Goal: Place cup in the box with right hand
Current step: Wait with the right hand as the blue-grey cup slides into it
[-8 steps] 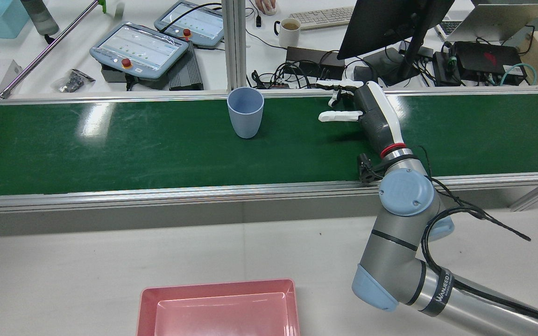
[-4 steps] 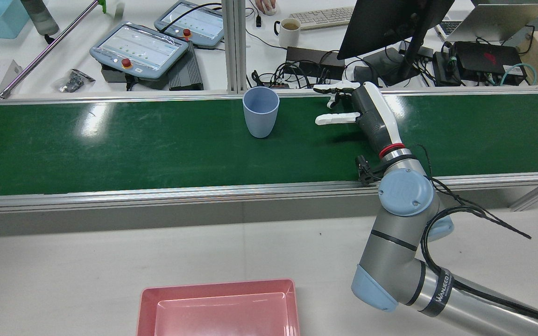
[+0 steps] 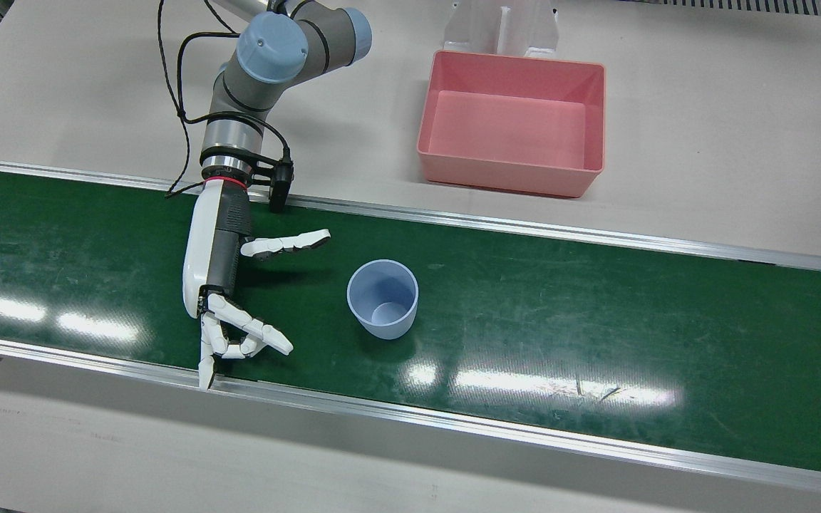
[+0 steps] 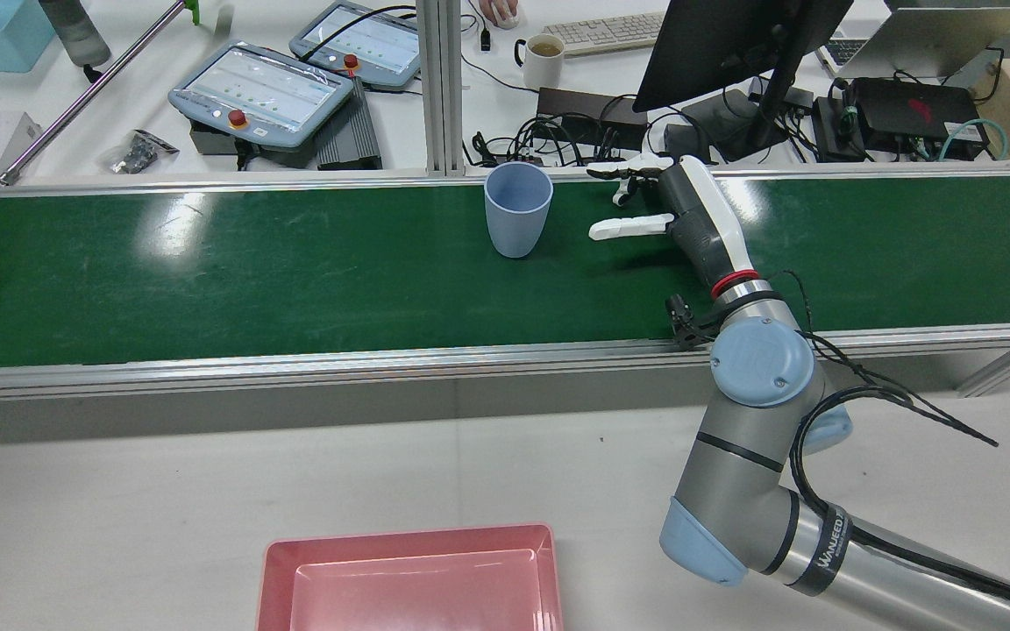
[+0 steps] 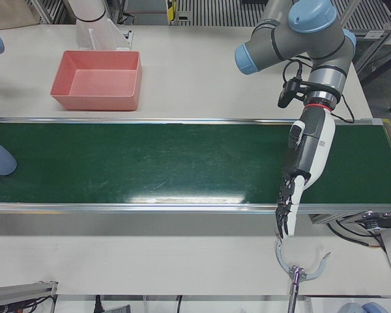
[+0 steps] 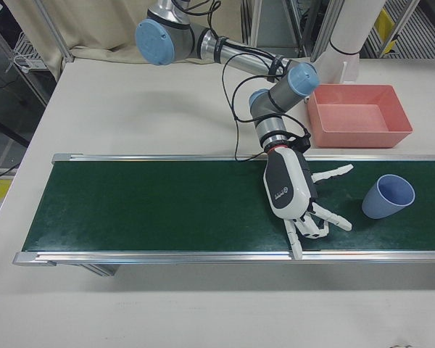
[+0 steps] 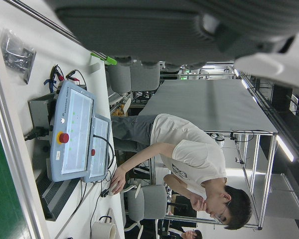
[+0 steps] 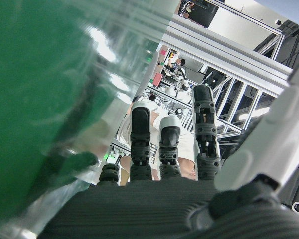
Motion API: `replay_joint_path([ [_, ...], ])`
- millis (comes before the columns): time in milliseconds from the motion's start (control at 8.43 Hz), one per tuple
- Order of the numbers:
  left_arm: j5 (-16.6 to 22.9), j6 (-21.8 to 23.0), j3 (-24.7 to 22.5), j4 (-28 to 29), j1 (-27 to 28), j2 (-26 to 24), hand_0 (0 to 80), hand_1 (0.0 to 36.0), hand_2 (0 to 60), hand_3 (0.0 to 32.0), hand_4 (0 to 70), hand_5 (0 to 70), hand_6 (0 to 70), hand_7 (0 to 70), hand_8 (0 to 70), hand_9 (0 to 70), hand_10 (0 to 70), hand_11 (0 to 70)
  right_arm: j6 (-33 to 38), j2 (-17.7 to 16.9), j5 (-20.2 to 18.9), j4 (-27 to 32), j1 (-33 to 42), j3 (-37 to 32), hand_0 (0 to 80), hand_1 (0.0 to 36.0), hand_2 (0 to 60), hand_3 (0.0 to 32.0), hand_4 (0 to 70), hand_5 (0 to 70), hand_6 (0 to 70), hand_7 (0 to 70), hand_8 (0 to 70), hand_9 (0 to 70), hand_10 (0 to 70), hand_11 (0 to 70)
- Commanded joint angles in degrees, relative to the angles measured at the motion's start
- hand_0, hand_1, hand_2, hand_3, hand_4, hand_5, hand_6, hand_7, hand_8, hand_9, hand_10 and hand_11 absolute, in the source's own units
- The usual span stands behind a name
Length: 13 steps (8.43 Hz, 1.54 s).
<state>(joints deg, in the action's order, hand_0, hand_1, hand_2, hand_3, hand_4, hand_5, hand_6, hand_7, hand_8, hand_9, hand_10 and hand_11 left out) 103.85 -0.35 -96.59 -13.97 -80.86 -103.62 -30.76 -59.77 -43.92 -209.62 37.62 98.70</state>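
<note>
You are holding the right hand (image 3: 214, 267) low over the green belt (image 3: 596, 306), released and grasping nothing, its thumb (image 3: 286, 244) and fingers (image 3: 246, 335) splayed toward the blue cup (image 3: 382, 299). The cup is standing upright on the belt just beside that opening, not touching it. You are risking a tip-over here: the cup looks light and narrow at the foot, so a fingertip catching its rim before the thumb is set on the other side would likely knock it down or push it away. If the belt is running, closing late would mean clutching air. The far fingers are also lying at the belt's metal edge and could snag on it. You are working with one cup, one pink box (image 3: 510, 171) sitting empty and well apart on the table, and two hands; the left hand (image 5: 303, 163) is hanging slack and empty far along the belt.
</note>
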Motion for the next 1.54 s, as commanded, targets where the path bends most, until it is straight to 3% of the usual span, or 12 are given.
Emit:
replay_joint_path([
  [0, 0.04, 0.0, 0.0, 0.0, 0.0, 0.0, 0.0, 0.0, 0.0, 0.0, 0.0, 0.0, 0.0, 0.0, 0.0, 0.0, 0.0, 0.0, -0.27, 0.18, -0.02, 0.0, 0.0, 0.0, 43.4, 0.0, 0.0, 5.6, 36.5, 2.2, 27.4, 70.0, 29.5, 53.8, 4.0, 5.3],
  [1424, 0.04, 0.0, 0.0, 0.0, 0.0, 0.0, 0.0, 0.0, 0.0, 0.0, 0.0, 0.0, 0.0, 0.0, 0.0, 0.0, 0.0, 0.0, -1.41, 0.44, -0.11, 0.0, -0.09, 0.35, 44.2, 0.0, 0.0, 5.0, 38.5, 2.3, 27.4, 70.0, 29.8, 54.1, 3.7, 5.0],
])
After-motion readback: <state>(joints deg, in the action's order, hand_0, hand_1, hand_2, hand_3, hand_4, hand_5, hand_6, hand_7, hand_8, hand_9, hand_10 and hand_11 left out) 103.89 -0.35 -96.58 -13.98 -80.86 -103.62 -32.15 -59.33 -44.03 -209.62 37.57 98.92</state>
